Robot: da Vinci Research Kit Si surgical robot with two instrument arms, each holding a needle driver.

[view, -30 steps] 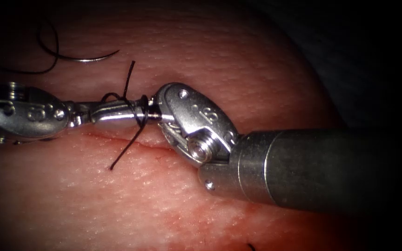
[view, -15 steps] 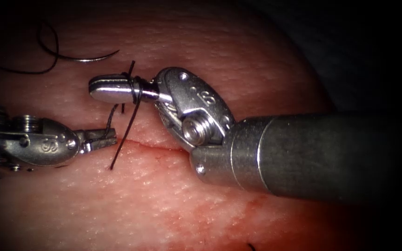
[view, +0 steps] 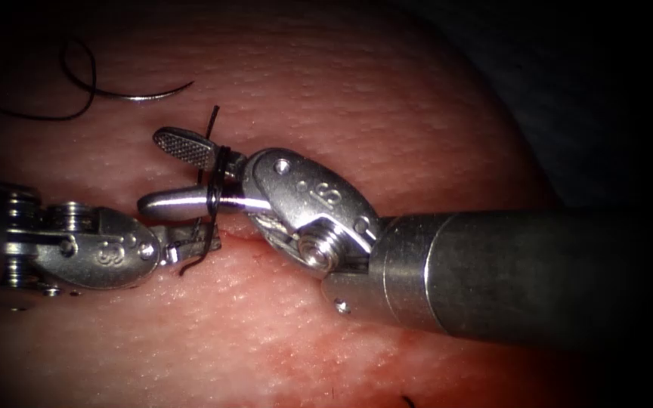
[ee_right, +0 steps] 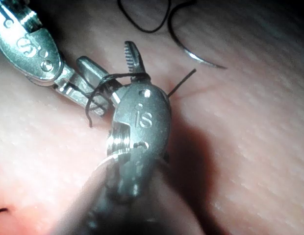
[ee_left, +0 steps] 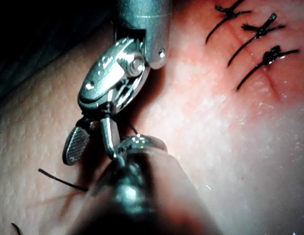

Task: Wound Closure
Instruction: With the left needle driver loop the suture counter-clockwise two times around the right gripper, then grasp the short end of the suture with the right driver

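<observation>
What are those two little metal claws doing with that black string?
Two robot tools are working over a cut in a piece of tissue. The right tool has its jaws open, with black thread looped around them near their base. The left tool sits low beside the cut and grips the thread close to where it comes out of the tissue. The curved needle lies loose on the tissue, up and to the left, with neither tool holding it. Finished stitches sit farther along.

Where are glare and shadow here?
Endoscope view: dark borders, glare on the right tool, jaws open with thread looped round; left tool grips the thread; needle lies free on the tissue. Right wrist view: the right tool shadows the tissue.
</observation>
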